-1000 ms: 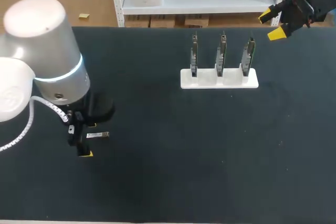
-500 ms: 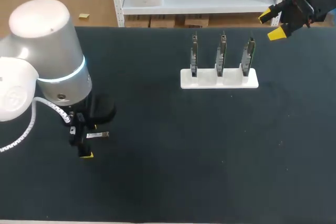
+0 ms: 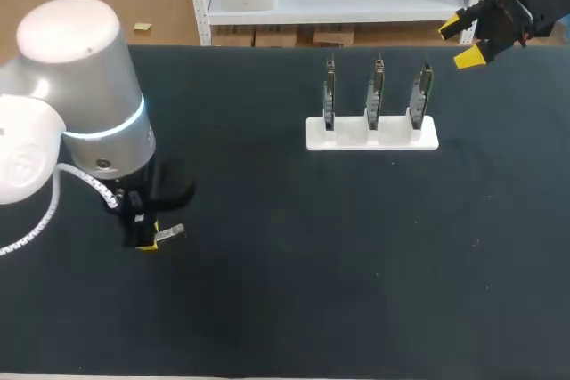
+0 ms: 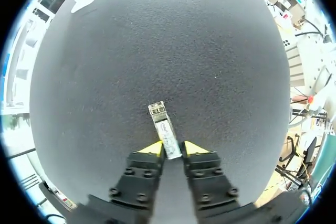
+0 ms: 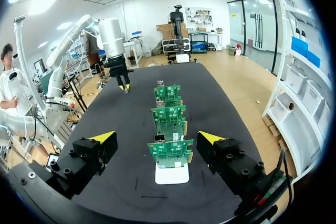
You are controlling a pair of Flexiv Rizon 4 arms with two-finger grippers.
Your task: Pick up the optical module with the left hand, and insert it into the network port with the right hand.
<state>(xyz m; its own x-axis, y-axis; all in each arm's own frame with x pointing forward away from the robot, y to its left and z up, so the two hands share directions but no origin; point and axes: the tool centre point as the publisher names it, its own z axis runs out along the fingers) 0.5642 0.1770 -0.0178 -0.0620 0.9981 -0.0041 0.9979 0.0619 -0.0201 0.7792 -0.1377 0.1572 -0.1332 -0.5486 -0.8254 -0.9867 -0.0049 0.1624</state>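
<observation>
Optical module: a slim metal bar on the left part of the dark tabletop, seen in the head view at. Its near end sits between the yellow tips of the left gripper, which press on it from both sides; the rest projects ahead of the fingers. Whether the module rests on the tabletop or is just clear of it cannot be told. Far right: three green circuit boards stand upright, side by side, in a white holder. The right gripper hangs at the tabletop's far right corner, well apart from the module, its fingers spread wide and holding nothing; its wrist view looks along the row of boards.
</observation>
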